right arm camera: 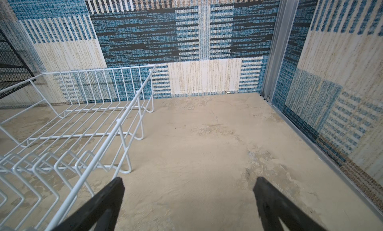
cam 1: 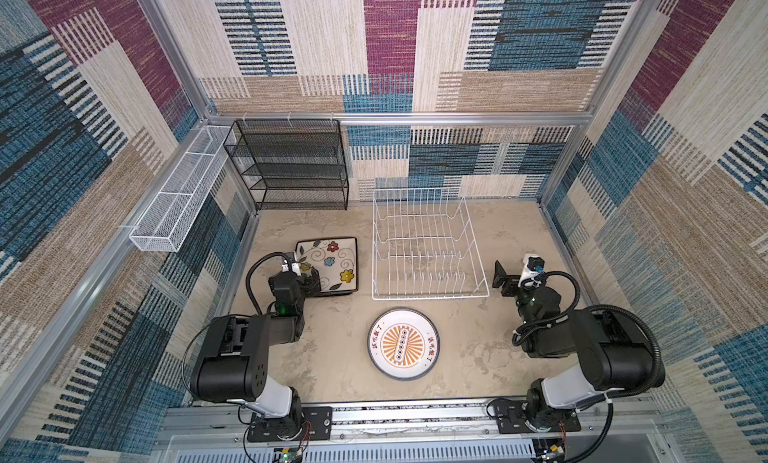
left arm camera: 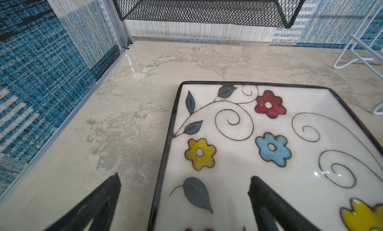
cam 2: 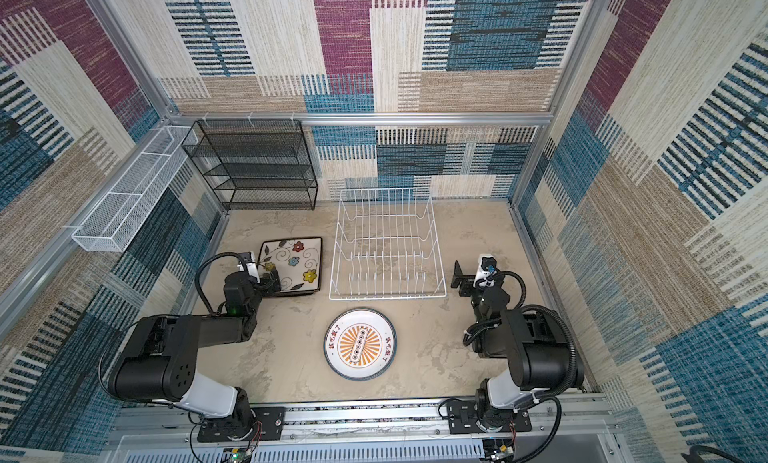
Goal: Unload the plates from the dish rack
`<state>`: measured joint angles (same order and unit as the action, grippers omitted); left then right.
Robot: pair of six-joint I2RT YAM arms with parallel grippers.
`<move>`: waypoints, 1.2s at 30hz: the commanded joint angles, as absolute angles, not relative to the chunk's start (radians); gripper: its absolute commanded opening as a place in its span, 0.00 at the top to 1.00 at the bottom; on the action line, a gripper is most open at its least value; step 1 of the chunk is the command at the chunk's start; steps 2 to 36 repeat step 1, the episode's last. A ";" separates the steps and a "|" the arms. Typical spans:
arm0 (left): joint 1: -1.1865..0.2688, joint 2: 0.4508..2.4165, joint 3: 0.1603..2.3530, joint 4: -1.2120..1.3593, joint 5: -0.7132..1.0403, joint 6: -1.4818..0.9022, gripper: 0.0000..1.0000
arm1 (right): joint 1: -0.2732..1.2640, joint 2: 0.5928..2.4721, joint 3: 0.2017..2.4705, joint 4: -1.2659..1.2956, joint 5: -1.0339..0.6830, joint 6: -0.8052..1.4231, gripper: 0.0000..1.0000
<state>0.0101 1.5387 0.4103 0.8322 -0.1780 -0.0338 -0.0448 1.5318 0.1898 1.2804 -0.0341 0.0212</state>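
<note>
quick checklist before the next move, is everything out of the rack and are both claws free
1. Dish rack free of plates: ok, nothing stands between its tines.
2. Left claw open, holding nothing: ok; its fingers sit either side of the edge of the square plate.
3. Right claw open and empty: ok, over bare table beside the rack.
4. Square plate flat, face up: ok.
5. Round plate flat, face up, apart from the rack: ok.
6. Number of plates stacked under each: cannot tell.
</note>
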 commanded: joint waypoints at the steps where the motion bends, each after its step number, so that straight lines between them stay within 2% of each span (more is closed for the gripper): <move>1: 0.011 1.536 0.413 0.836 -0.171 -0.038 0.01 | -0.043 1.531 0.190 1.314 -0.036 0.016 0.00; 36: 0.011 1.536 0.413 0.836 -0.171 -0.038 0.01 | -0.043 1.531 0.190 1.314 -0.036 0.016 0.00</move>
